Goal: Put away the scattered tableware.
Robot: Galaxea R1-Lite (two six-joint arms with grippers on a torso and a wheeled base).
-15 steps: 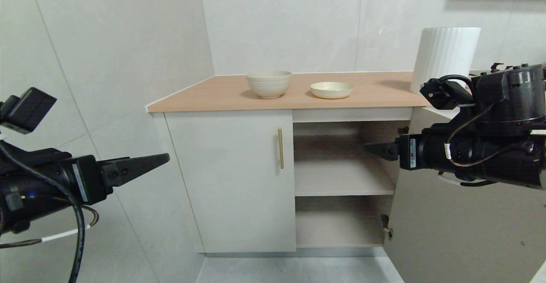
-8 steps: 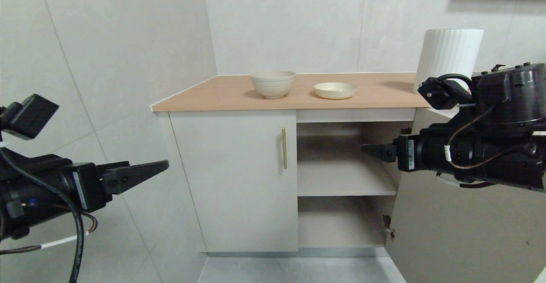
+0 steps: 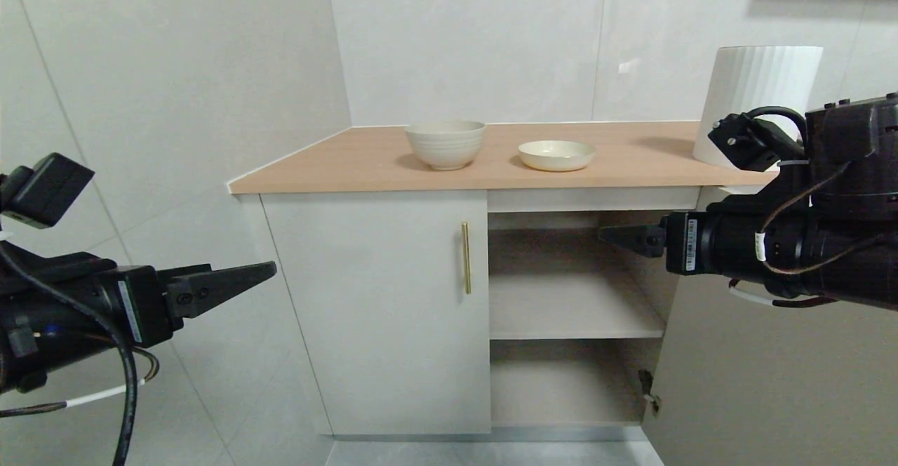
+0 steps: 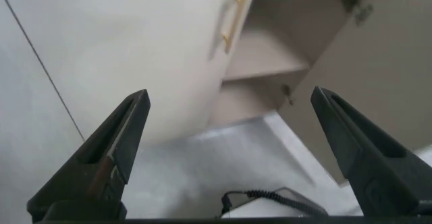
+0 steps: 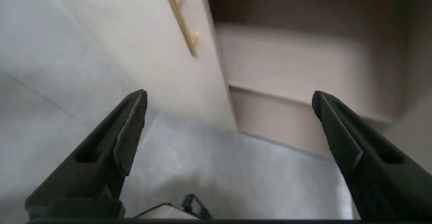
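The left gripper (image 3: pixel 268 270) hangs with its fingers spread wide and nothing between them. It is in front of the tiled wall, left of the white cabinet's closed door (image 3: pixel 379 311) and below the counter edge. The right gripper (image 3: pixel 607 235) is likewise spread and holds nothing. It is well out in front of the open compartment, seen just under the light wooden countertop (image 3: pixel 330 164) and above the inner shelf (image 3: pixel 568 308).

That opening is bounded by the closed door's edge with one brass bar handle (image 3: pixel 465 258) on one side and the swung-out door (image 3: pixel 744 382) on the other. There are two levels inside.

One cream ribbed ceramic bowl (image 3: pixel 445 144) and one shallow cream dish (image 3: pixel 557 155) stand apart on the countertop, above both grippers. The dish is nearer the right gripper, and the bowl is well apart from the left. One white fluted cylinder (image 3: pixel 768 87) stands at the counter's right end.
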